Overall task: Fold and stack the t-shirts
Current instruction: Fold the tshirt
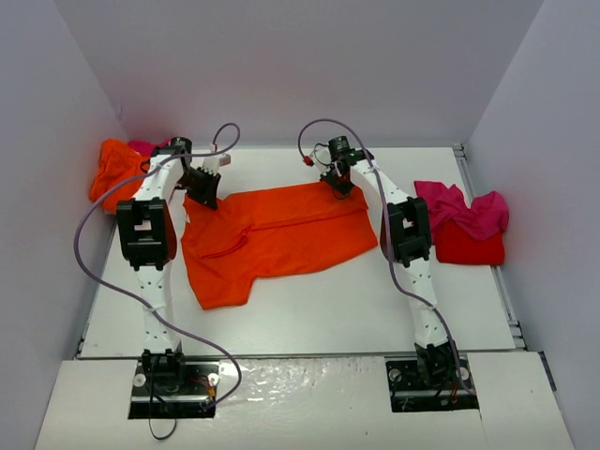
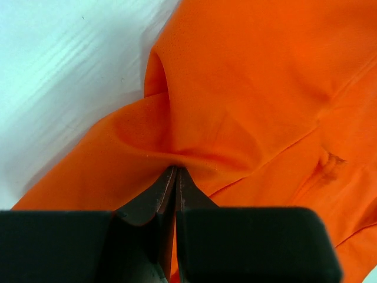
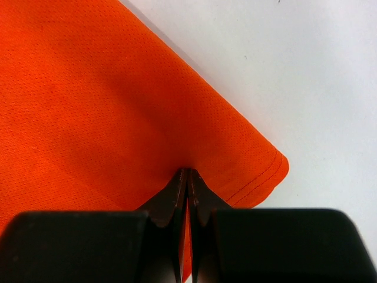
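From above, 1 orange t-shirt (image 1: pixel 281 234) lies spread across the middle of the white table (image 1: pixel 328 309), wrinkled, with 1 sleeve pointing toward the near edge. The left gripper (image 1: pixel 203 192) sits at the shirt's far-left corner and the right gripper (image 1: pixel 339 181) at its far-right edge, both down at the cloth. A crumpled orange t-shirt (image 1: pixel 117 173) is heaped at the far-left corner of the table. On the right side, a magenta-pink t-shirt (image 1: pixel 464 211) lies bunched on top of a red t-shirt (image 1: pixel 469 246), well apart from the spread one.

In the left wrist view, the left gripper (image 2: pixel 175 172) has its 2 fingers pressed together on a raised fold of the orange t-shirt (image 2: pixel 247 88), and creases run out from the pinch. Bare table (image 2: pixel 70 59) shows at upper left.

In the right wrist view, the right gripper (image 3: pixel 187 173) is likewise closed tight, pinching the orange t-shirt (image 3: pixel 88 106) just beside a stitched hem corner (the double seam shows clearly). Here the cloth lies flat and smooth, with white table (image 3: pixel 306 71) to the right.
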